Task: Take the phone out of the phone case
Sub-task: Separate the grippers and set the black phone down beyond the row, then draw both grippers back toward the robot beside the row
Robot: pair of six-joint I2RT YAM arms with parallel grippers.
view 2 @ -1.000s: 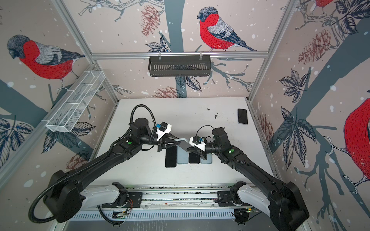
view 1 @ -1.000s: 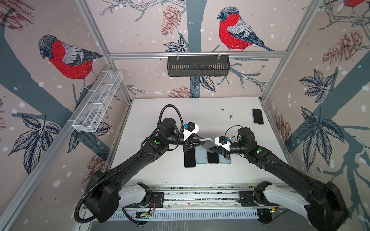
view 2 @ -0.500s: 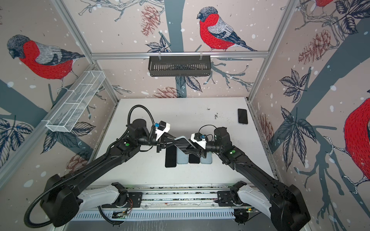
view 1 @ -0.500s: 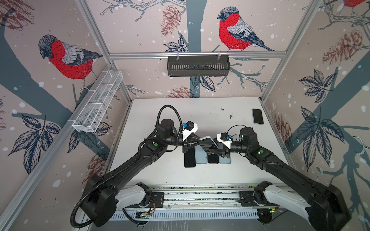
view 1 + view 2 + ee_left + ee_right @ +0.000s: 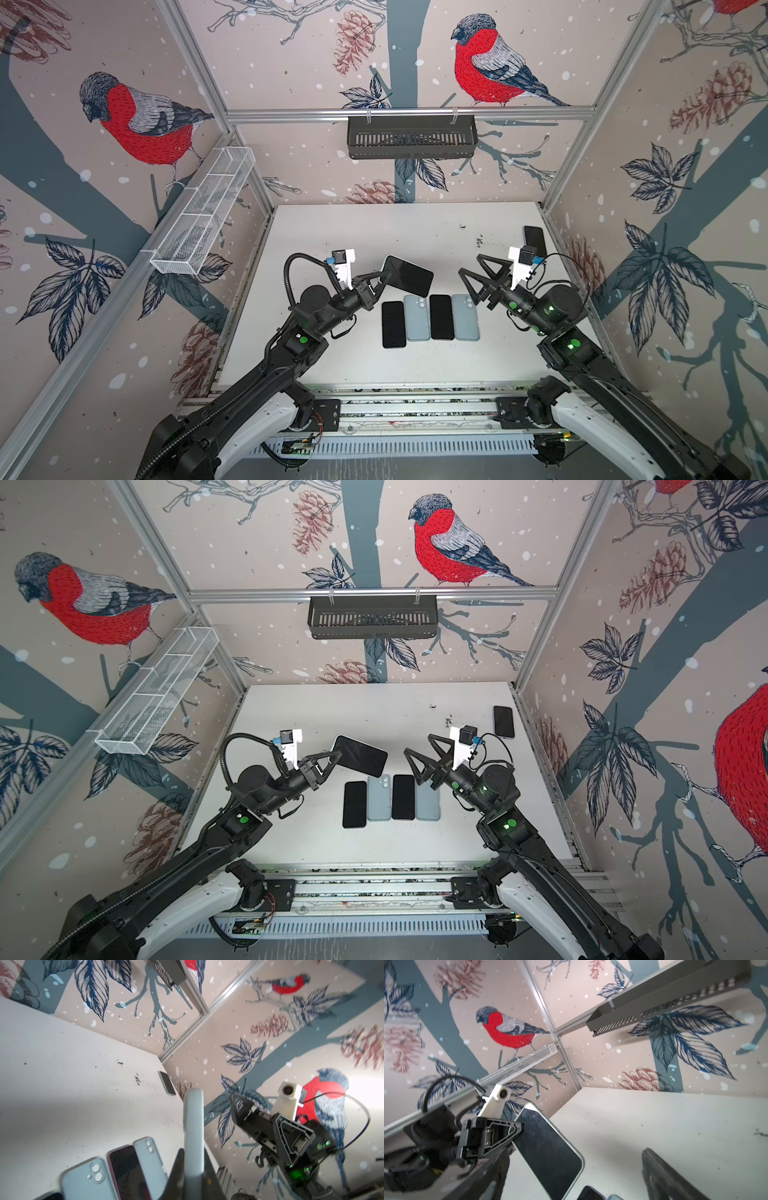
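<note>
Phone [image 5: 409,276], sitting in its pale case [image 5: 193,1126], is hanging above the table [image 5: 374,224], pinched at one end by your left gripper [image 5: 381,278]. Its long axis is pointing toward your right gripper [image 5: 468,265] (jaws spread wide, holding nothing), which is standing near the free end.

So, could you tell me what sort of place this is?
Most likely a robot test cell, not a home: an aluminium frame holds bird-print wall panels, two arms are mounted on a rail by a white table, and phones lie in a row.
</note>
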